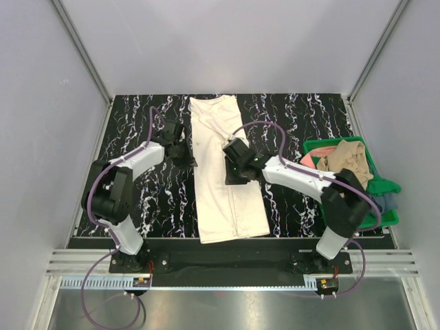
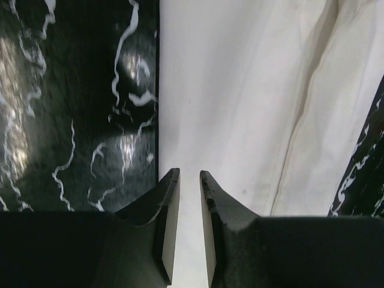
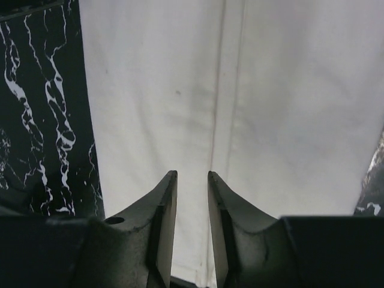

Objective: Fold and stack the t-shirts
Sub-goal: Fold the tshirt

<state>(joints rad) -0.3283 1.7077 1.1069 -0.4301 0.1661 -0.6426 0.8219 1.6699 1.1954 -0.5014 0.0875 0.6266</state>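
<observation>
Cream shirt (image 1: 230, 206) lies flat as a long folded strip down the middle of the frame on the black marbled table (image 1: 295, 124). Left gripper (image 2: 189, 174) sits over the strip's left edge, jaws slightly apart, nothing pinched. Right gripper (image 3: 192, 174) is over the strip's centre seam, jaws also a narrow gap apart, empty. Green bin (image 1: 313, 146) at right of frame holds the tan shirt (image 1: 350, 161), pink shirt (image 1: 311, 161) and grey-blue shirt (image 1: 388, 203).
</observation>
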